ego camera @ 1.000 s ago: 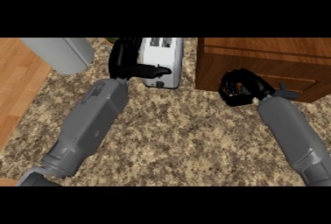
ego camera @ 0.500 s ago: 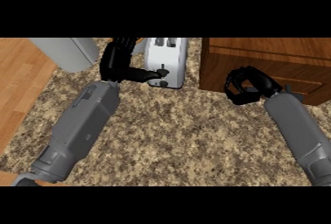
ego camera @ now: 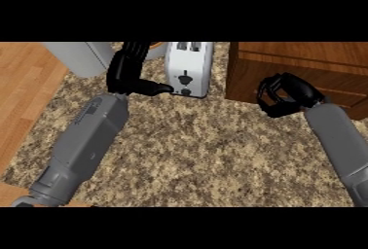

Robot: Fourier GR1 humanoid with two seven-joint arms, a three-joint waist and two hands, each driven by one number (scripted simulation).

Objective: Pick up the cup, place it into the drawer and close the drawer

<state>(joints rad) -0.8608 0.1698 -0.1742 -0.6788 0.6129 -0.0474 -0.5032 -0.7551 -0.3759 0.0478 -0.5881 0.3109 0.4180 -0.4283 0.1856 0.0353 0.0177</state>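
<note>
While the right hand (ego camera: pixel 286 95) sits with fingers curled on nothing against the front of the wooden drawer unit (ego camera: pixel 302 68), the left hand (ego camera: pixel 129 73) reaches up beside the toaster (ego camera: pixel 188 68), its thumb touching the toaster's face; whether its fingers hold anything cannot be told. No cup can be made out. Both forearms lie over a speckled granite counter (ego camera: pixel 201 155), with wooden floor (ego camera: pixel 22 92) at the left and a grey appliance (ego camera: pixel 79 56) behind. Since half a second ago, the left hand has shifted slightly left and the right hand slightly right in the view.
</note>
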